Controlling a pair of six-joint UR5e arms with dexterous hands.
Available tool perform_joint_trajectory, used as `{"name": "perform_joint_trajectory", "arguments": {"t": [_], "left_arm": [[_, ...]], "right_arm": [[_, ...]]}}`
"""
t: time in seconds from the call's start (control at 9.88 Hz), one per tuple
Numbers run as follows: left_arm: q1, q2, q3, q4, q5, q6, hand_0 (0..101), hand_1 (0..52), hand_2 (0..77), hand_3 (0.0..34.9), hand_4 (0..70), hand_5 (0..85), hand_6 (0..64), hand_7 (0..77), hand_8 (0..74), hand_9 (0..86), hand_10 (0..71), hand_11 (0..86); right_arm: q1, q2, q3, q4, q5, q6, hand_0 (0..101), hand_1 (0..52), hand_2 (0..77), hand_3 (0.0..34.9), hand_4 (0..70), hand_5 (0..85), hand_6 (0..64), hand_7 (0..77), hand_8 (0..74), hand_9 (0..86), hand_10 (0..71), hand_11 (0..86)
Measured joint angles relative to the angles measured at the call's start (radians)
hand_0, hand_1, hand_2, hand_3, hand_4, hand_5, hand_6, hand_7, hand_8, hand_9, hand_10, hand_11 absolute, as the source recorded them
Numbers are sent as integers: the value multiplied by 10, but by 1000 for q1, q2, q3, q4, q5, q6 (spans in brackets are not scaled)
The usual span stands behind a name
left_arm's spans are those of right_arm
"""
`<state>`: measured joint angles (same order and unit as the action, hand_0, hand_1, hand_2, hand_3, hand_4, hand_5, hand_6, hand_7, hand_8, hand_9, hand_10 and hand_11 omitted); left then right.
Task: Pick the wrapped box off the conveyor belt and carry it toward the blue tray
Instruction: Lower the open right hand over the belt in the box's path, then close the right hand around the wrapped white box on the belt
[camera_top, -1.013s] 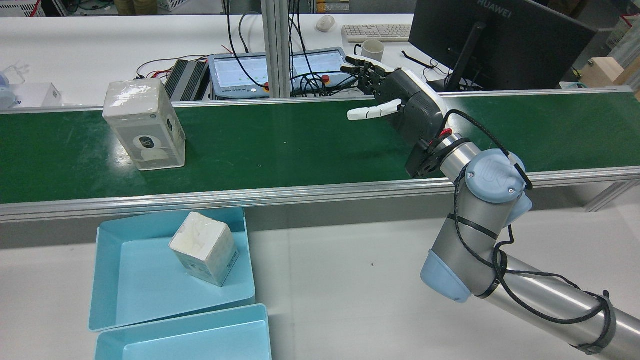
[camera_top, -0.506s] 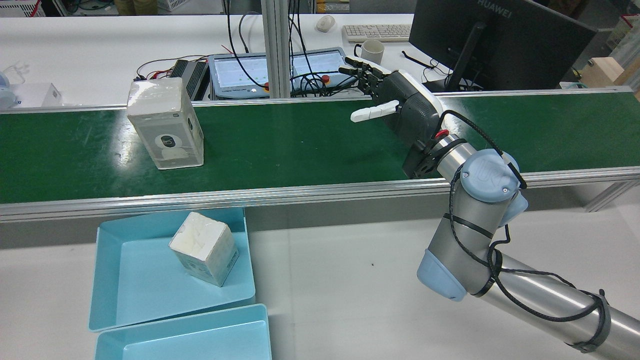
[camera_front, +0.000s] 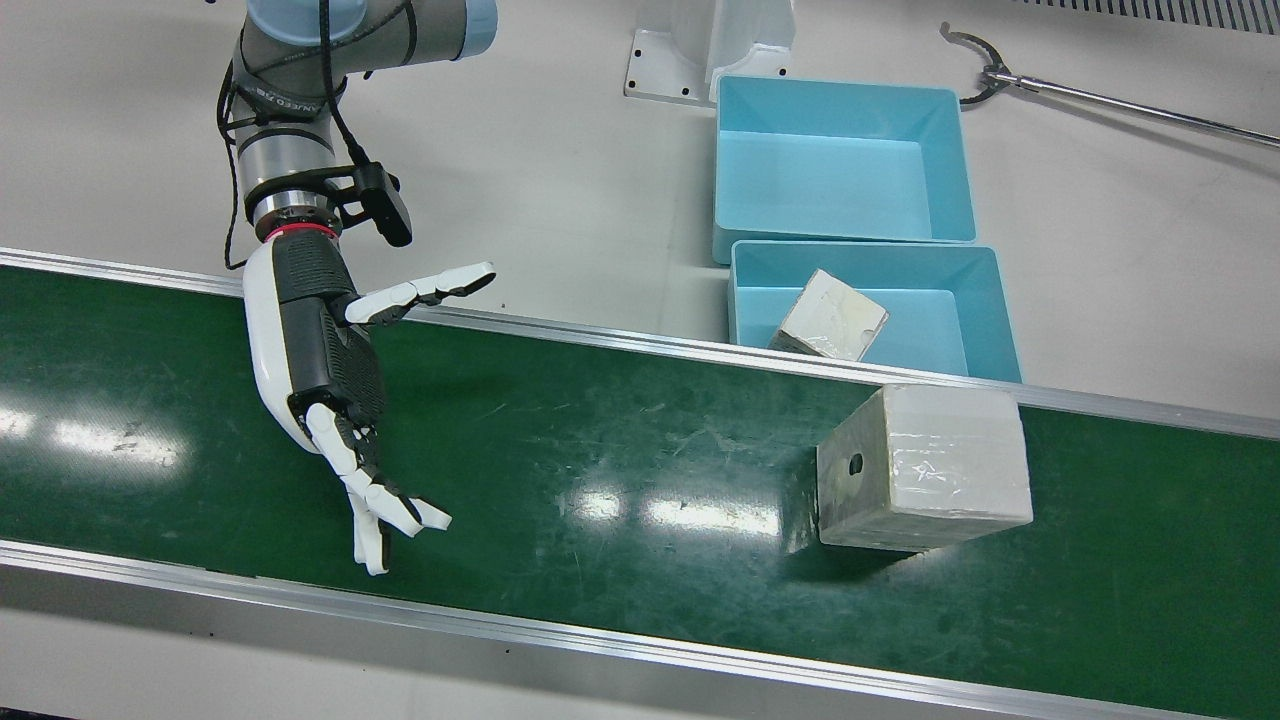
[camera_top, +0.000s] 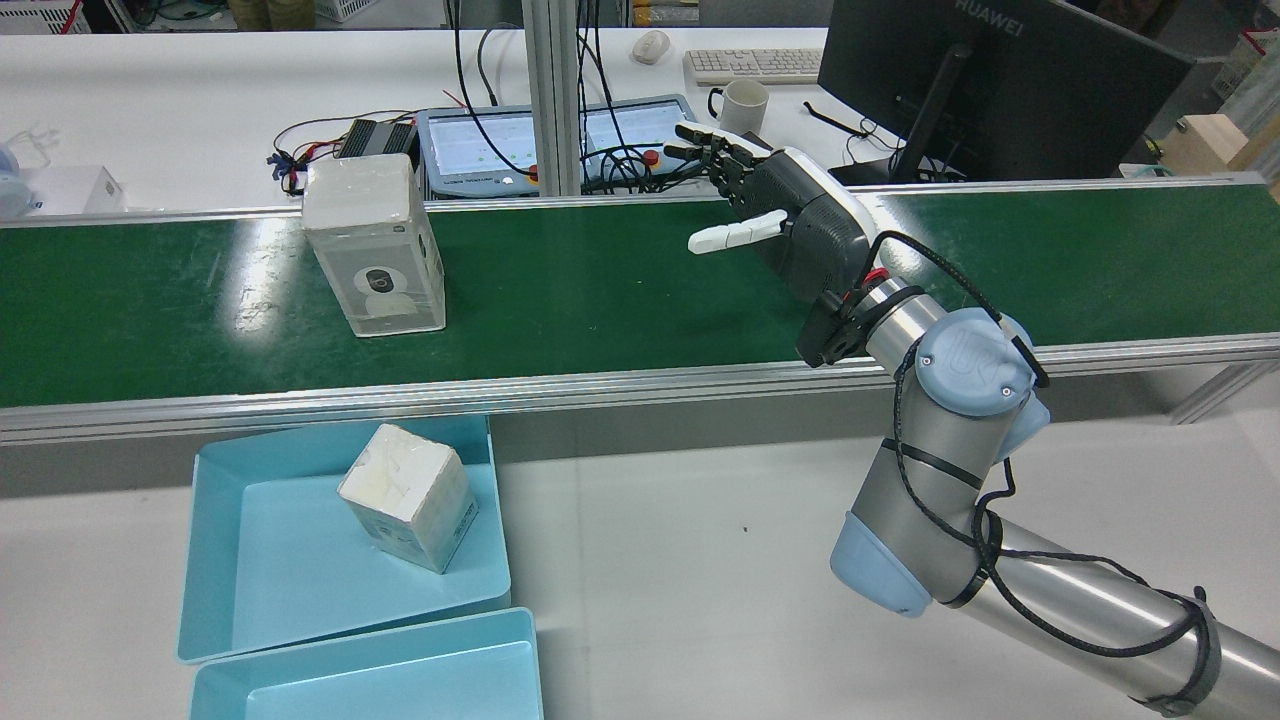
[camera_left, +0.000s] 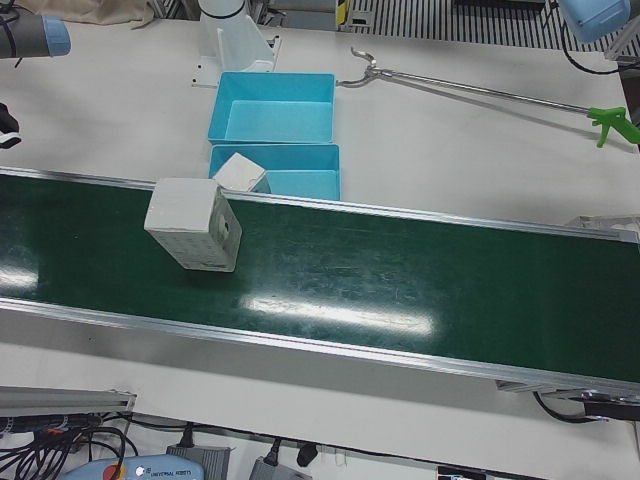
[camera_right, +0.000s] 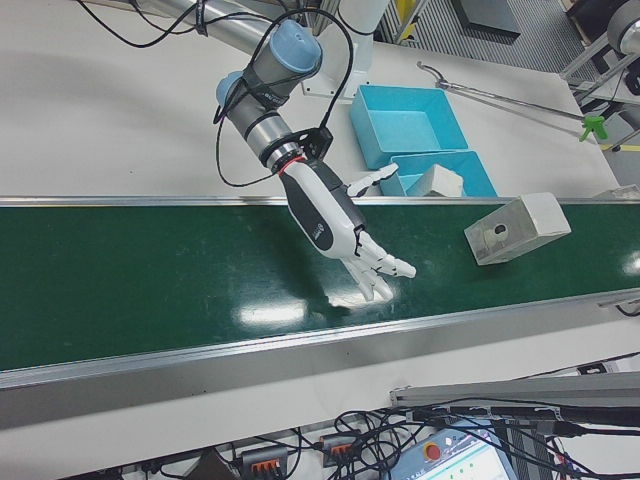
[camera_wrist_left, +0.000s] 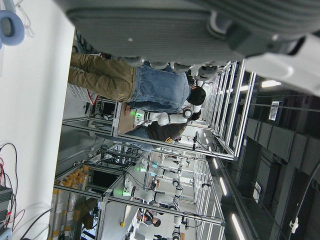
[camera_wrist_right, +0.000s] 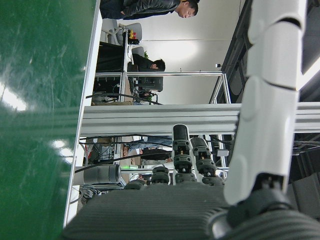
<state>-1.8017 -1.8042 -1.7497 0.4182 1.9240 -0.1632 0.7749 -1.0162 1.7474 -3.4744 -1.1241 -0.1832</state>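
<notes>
The right hand (camera_front: 330, 400) hovers over the green conveyor belt (camera_front: 600, 470), fingers spread wide and holding nothing. The wrapped box (camera_front: 925, 465) stands upright on the belt, well apart from the hand, off toward its open palm. The blue tray (camera_front: 985, 300), holding another wrapped box (camera_front: 830, 318), sits on the tabletop just beyond the belt's rail.
</notes>
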Motion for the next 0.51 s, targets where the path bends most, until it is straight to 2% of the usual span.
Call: {"name": "perform_joint_trajectory", "arguments": {"t": [0.1,0.51], "left_arm": [[0,0,0,0,0,0,0,0,11,0,5,11,5,5,5,0,0,5],[0,0,0,0,0,0,0,0,11,0,0,11,5,5,5,5,5,5]], "right_arm": [[-3,0,0,0,1,0,467,120,76,0,109,120,65,202,22,54,0,11],[-25,6,-11,1,11,-2,468,120,55,3,109,120,65,202,22,54,0,11]]}}
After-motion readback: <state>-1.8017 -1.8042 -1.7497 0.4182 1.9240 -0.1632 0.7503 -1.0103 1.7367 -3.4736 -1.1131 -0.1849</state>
